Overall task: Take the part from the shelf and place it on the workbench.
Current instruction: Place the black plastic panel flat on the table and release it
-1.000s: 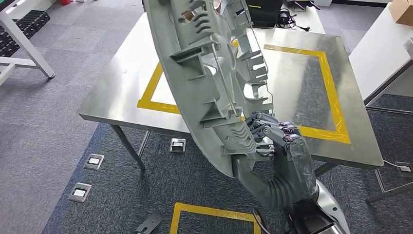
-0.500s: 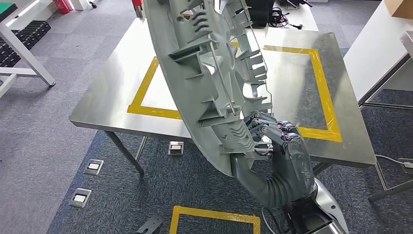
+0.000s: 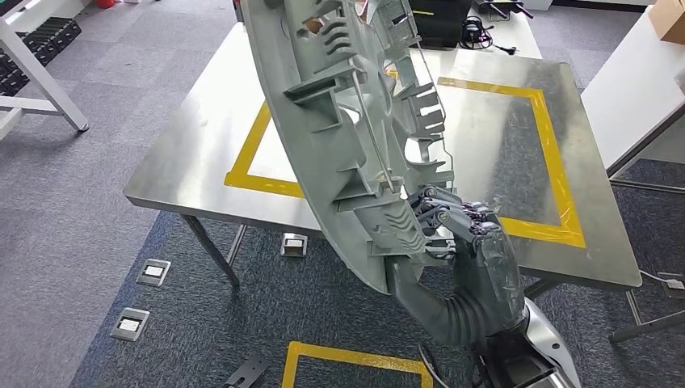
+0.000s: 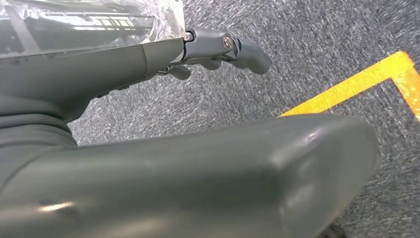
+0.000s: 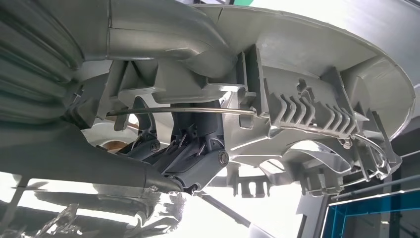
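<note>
Nearest the body, the right hand is seen with its dark fingers curled into the ribbed back of the part, at the part's lower end. The grip is confirmed in the right wrist view, where the fingers are wrapped into the ribbing beside a thin metal rod. The hand is therefore clamped on the part, not spread.

The part, a large grey moulded panel, is carried in the air. Its long axis is held steeply, rising from the hand up and away toward the far side of the scene, with its ribbed side facing the camera. No contact with any surface is visible.

The left hand is recorded over grey carpet near a yellow floor marking. It holds nothing visible; whether its fingers are apart or together cannot be told from this angle.

Beyond the part lies the workbench, a steel top bearing a yellow taped rectangle. The workbench lies ahead of and below the held part. It is judged that the coming move depends on tipping the long axis down toward flat over the taped rectangle, the right hand being the only one engaged.
</note>
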Controlling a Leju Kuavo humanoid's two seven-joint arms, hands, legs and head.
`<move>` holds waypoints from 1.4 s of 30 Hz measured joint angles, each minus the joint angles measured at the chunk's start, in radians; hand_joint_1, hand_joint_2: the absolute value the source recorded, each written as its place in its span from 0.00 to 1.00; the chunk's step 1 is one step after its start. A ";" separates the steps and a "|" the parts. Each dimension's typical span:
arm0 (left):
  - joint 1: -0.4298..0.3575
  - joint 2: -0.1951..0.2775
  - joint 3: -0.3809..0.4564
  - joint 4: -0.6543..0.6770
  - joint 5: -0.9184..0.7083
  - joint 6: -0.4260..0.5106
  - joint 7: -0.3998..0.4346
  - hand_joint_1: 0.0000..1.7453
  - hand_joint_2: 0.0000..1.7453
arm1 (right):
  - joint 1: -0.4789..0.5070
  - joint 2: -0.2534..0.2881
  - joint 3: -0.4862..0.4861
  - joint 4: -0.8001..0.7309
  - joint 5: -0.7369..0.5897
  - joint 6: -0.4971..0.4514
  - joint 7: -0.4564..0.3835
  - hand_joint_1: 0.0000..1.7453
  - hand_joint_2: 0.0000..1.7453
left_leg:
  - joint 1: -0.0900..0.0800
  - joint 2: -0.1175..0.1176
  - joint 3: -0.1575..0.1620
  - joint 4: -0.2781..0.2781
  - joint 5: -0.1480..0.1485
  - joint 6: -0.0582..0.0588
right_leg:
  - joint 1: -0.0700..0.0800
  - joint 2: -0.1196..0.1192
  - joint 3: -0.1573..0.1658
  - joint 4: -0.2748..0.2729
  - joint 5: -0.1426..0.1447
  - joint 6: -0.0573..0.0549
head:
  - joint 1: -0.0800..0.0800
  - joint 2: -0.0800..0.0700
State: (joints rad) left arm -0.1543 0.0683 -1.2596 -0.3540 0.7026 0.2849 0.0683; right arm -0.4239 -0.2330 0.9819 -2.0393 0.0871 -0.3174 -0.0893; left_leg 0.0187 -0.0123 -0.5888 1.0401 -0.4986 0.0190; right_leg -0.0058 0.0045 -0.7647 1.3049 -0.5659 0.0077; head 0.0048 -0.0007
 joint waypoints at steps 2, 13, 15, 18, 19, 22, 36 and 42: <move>0.000 0.000 0.000 0.000 -0.001 0.000 0.000 0.00 1.00 | 0.000 0.000 0.000 0.000 0.000 0.000 0.000 1.00 1.00 | 0.000 -0.001 0.004 0.000 -0.003 0.000 | 0.000 0.000 0.015 -0.044 0.040 -0.004 | 0.000 0.000; -0.002 -0.001 -0.001 -0.001 -0.009 -0.001 0.003 0.00 1.00 | -0.001 0.001 -0.004 0.000 0.000 0.002 0.001 1.00 1.00 | -0.001 0.001 -0.028 0.100 -0.079 -0.043 | 0.004 -0.002 0.138 -0.288 0.111 -0.049 | -0.002 0.000; -0.001 -0.001 -0.001 -0.001 -0.009 -0.001 0.003 0.00 1.00 | -0.001 0.001 -0.004 0.001 0.000 0.002 0.001 1.00 1.00 | -0.001 0.001 -0.088 0.223 -0.125 -0.047 | 0.004 -0.002 0.142 -0.287 0.107 -0.053 | -0.007 0.000; 0.001 0.001 -0.001 -0.001 -0.009 0.000 0.004 0.00 1.00 | 0.000 0.001 -0.004 0.002 -0.002 0.003 0.001 1.00 1.00 | 0.000 0.001 -0.097 0.209 -0.069 -0.050 | 0.004 0.002 0.151 -0.281 0.097 -0.051 | -0.011 0.000; 0.000 0.001 -0.001 -0.001 -0.009 0.000 0.004 0.00 1.00 | 0.000 0.001 -0.004 0.002 -0.003 0.003 0.001 1.00 1.00 | 0.000 0.002 -0.073 0.146 -0.030 -0.049 | 0.003 0.002 0.155 -0.278 0.092 -0.048 | -0.013 0.000; -0.002 0.001 -0.001 -0.001 -0.011 0.000 0.004 0.00 1.00 | -0.001 0.001 -0.004 0.002 -0.004 0.003 0.001 1.00 1.00 | -0.004 0.001 -0.017 0.018 0.013 -0.037 | 0.008 0.003 0.157 -0.269 0.082 -0.034 | -0.017 0.000; -0.002 0.000 0.000 -0.002 -0.011 0.001 0.004 0.00 1.00 | -0.001 0.000 -0.005 0.002 -0.007 0.005 0.000 1.00 1.00 | -0.003 -0.003 0.010 -0.002 -0.005 -0.007 | 0.005 0.001 0.103 -0.217 0.107 -0.017 | 0.002 0.000; -0.003 -0.001 0.000 -0.002 -0.011 0.001 0.003 0.00 1.00 | -0.001 0.001 -0.006 0.002 -0.007 0.007 -0.001 1.00 1.00 | -0.002 0.000 0.001 0.023 -0.035 -0.038 | 0.004 0.000 0.140 -0.288 0.109 -0.041 | -0.001 0.000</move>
State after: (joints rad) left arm -0.1574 0.0670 -1.2593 -0.3563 0.6916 0.2860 0.0710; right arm -0.4251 -0.2321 0.9761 -2.0375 0.0802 -0.3108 -0.0900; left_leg 0.0163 -0.0128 -0.5873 1.0635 -0.5333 -0.0192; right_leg -0.0019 0.0050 -0.6243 1.0170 -0.4568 -0.0332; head 0.0037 -0.0008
